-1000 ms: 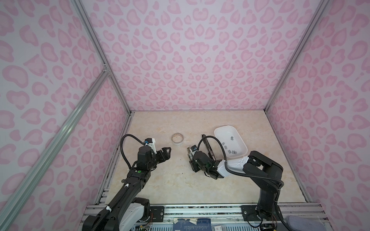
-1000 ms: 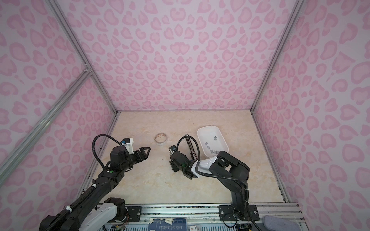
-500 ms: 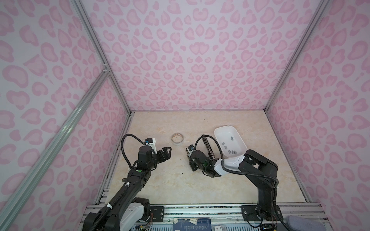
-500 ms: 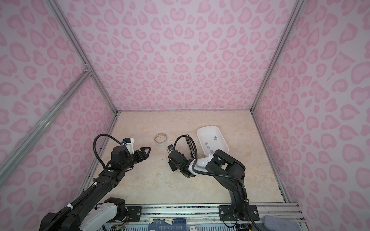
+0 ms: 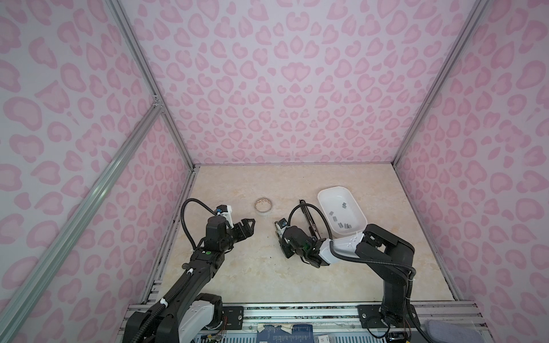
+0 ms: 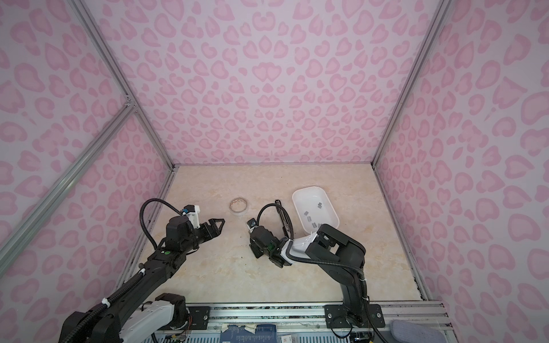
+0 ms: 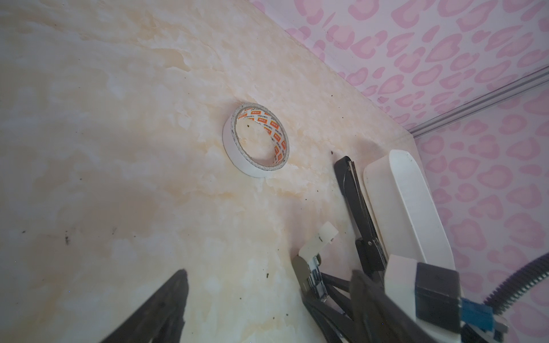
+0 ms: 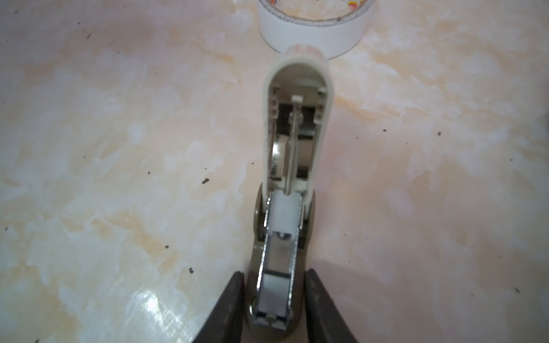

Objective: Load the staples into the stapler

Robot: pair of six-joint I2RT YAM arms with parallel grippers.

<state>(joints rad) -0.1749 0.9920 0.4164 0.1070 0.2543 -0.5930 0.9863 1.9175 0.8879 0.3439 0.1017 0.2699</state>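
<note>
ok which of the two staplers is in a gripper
The small white-lidded stapler, clamped in the right gripper with its lid swung open. The long black stapler lies free beside the white tray.

In both top views the left arm [image 5: 205, 268], at lower left of the frame, is matte black. It has a small green dot [image 5: 208, 253] on its wrist link, white cable ties [image 5: 162, 301] and a white shell [image 5: 197, 316] at the base. A black ribbed cable [image 5: 184, 218] arches to a white camera block [image 5: 225, 211] with a blue plug. The left gripper [image 5: 252, 227] has black, tapered fingers. The right arm [image 5: 398, 249], at lower right, is black with a white forearm sleeve [image 5: 344, 248]. The right gripper [image 8: 274, 276] shows black wedge-shaped fingers [image 8: 231, 308].
</note>
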